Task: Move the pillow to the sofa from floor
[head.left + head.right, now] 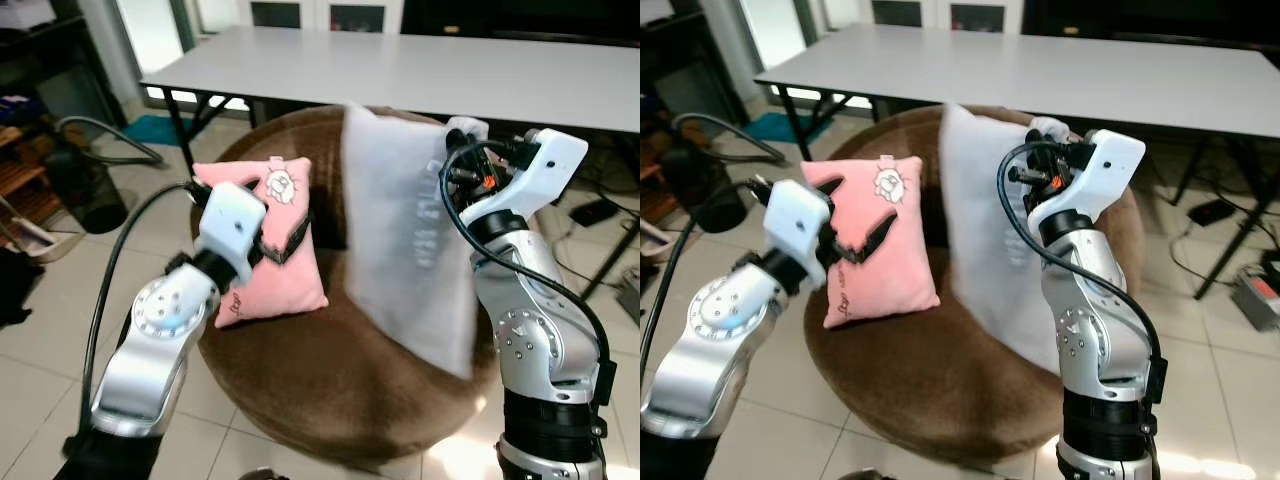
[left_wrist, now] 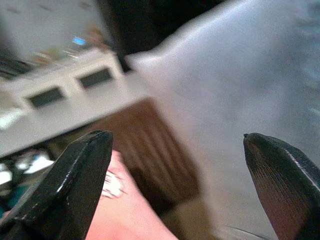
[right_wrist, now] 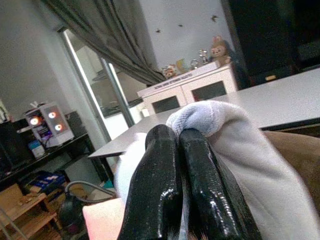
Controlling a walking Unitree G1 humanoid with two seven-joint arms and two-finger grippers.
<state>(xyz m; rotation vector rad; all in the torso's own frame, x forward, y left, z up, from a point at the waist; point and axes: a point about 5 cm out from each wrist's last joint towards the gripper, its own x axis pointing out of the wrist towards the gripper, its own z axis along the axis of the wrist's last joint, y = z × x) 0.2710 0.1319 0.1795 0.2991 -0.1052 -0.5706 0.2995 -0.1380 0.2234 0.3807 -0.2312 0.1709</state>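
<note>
White pillow (image 1: 405,240): pale, plain fabric with faint grey lettering, blurred, standing tilted at centre frame over the round brown sofa (image 1: 330,385). Right hand (image 3: 187,165), at upper right, is clenched on the pillow's top corner. Left hand (image 2: 177,175) is released, fingers spread, at centre left before a pink pillow (image 1: 270,240) on the sofa. A white tabletop (image 1: 400,70) runs across the top.

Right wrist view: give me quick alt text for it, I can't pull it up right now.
The right end effector has its two black fingers pinched shut on a corner of the white pillow, bunching the fabric above the tips. Behind stand a long white table, a white cabinet, and grey curtains.
</note>
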